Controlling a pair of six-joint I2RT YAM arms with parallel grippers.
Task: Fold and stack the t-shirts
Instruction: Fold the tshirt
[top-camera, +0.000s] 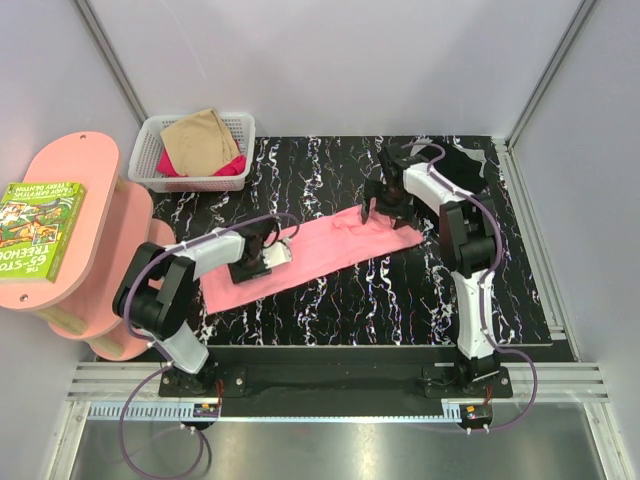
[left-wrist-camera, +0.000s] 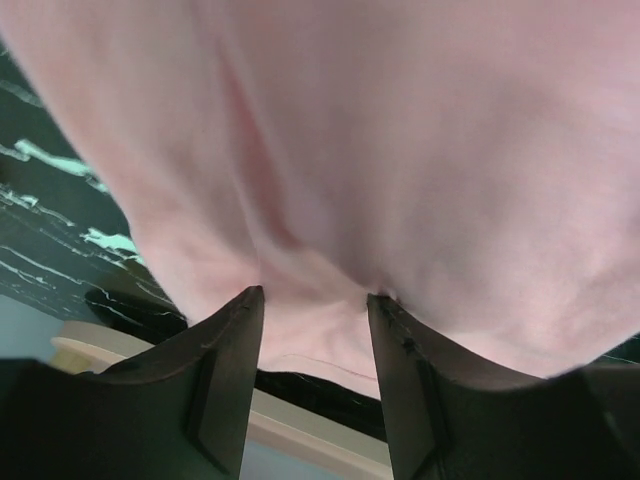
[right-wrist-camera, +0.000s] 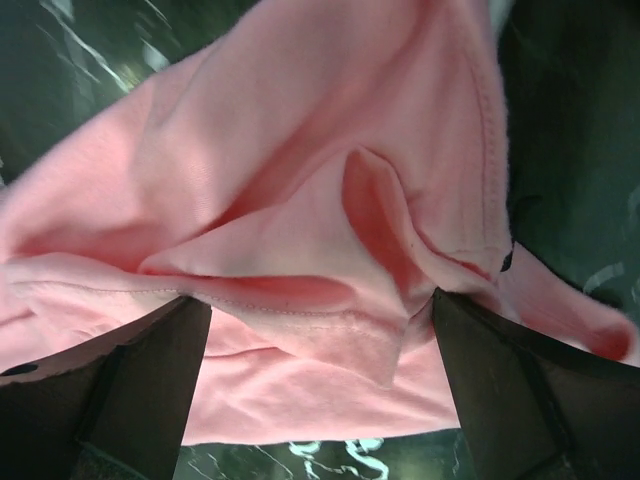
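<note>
White mesh basket (top-camera: 150, 150), tan shirt (top-camera: 200, 138) inside

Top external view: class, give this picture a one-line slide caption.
Two arms work a long salmon pink cloth t-shirt lying on the black marbled table.

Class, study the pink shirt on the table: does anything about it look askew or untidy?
Yes. The pink shirt lies as a long strip slanting across the table, not square to its edges. Its far end, by the open right gripper, is bunched into loose folds with a hem turned up. Nothing looks spilled or damaged.
</note>
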